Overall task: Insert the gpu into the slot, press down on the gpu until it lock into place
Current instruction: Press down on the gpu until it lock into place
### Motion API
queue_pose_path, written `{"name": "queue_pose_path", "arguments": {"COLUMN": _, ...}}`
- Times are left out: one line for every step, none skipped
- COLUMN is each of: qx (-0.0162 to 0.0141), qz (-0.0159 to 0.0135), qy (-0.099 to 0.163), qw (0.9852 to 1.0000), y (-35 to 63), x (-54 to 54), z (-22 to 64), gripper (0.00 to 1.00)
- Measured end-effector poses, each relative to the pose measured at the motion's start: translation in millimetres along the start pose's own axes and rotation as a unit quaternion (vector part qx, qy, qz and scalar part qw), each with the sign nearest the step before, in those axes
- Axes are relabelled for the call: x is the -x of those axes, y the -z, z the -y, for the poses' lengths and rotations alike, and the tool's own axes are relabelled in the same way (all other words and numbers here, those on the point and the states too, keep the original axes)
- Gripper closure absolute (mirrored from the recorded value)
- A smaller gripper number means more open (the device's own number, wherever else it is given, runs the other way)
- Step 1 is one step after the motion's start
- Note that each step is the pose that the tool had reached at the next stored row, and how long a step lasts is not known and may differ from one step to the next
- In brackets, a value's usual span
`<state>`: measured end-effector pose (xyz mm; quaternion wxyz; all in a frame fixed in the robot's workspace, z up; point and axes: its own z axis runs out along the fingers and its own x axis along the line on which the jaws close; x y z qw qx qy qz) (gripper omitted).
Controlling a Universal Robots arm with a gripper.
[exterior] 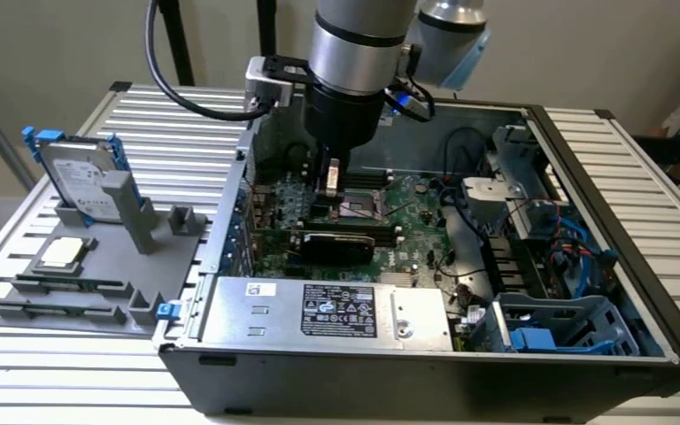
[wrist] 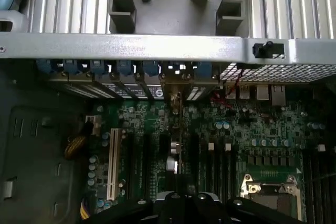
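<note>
your gripper [exterior: 333, 181], fingers closed and holding nothing, hangs just above the gpu [exterior: 337, 241], which stands upright on the motherboard [exterior: 417, 239] inside the case [exterior: 435, 367]. pressing step in hand; it calls for a straight downward push.

A plain beige wall [exterior: 68, 40] filled the upper left of the exterior view. Below it, a ribbed silver aluminium tabletop [exterior: 187, 133] spread across the frame under soft, even light.
</note>
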<state>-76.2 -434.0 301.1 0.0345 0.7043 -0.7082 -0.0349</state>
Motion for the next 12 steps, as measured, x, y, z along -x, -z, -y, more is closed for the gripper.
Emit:
{"name": "queue_pose_path", "arguments": {"qx": -0.0083, "qz": 0.0001, "qy": 0.000, "qw": 1.0000, "y": 0.1, "x": 0.0, "z": 1.5, "gripper": 0.89}}
{"name": "queue_pose_path", "arguments": {"qx": -0.0162, "qz": 0.0002, "qy": 0.000, "qw": 0.9999, "y": 0.3, "x": 0.0, "z": 3.5, "gripper": 0.89}}
{"name": "queue_pose_path", "arguments": {"qx": -0.0223, "qz": 0.0002, "qy": 0.000, "qw": 0.9998, "y": 0.5, "x": 0.0, "z": 5.3, "gripper": 0.89}}
{"name": "queue_pose_path", "arguments": {"qx": -0.0233, "qz": 0.0006, "qy": 0.000, "qw": 0.9997, "y": 0.5, "x": 0.0, "z": 6.1, "gripper": 0.89}}
{"name": "queue_pose_path", "arguments": {"qx": -0.0234, "qz": 0.0007, "qy": 0.000, "qw": 0.9997, "y": 0.5, "x": 0.0, "z": 6.3, "gripper": 0.89}}
{"name": "queue_pose_path", "arguments": {"qx": -0.0231, "qz": 0.0007, "qy": 0.000, "qw": 0.9997, "y": 0.6, "x": -0.1, "z": 6.3, "gripper": 0.89}}
{"name": "queue_pose_path", "arguments": {"qx": -0.0230, "qz": 0.0007, "qy": 0.000, "qw": 0.9997, "y": 0.6, "x": -0.1, "z": 6.3, "gripper": 0.89}}
{"name": "queue_pose_path", "arguments": {"qx": -0.0230, "qz": 0.0006, "qy": 0.000, "qw": 0.9997, "y": 0.6, "x": -0.1, "z": 6.3, "gripper": 0.89}}
{"name": "queue_pose_path", "arguments": {"qx": -0.0229, "qz": 0.0006, "qy": 0.000, "qw": 0.9997, "y": 0.7, "x": -0.1, "z": 6.3, "gripper": 0.89}}
{"name": "queue_pose_path", "arguments": {"qx": -0.0229, "qz": 0.0006, "qy": 0.000, "qw": 0.9997, "y": 0.6, "x": -0.1, "z": 6.3, "gripper": 0.89}}
{"name": "queue_pose_path", "arguments": {"qx": -0.0229, "qz": 0.0006, "qy": 0.000, "qw": 0.9997, "y": 0.7, "x": -0.1, "z": 6.3, "gripper": 0.89}}
{"name": "queue_pose_path", "arguments": {"qx": -0.0229, "qz": 0.0006, "qy": 0.000, "qw": 0.9997, "y": 0.6, "x": -0.1, "z": 6.4, "gripper": 0.89}}
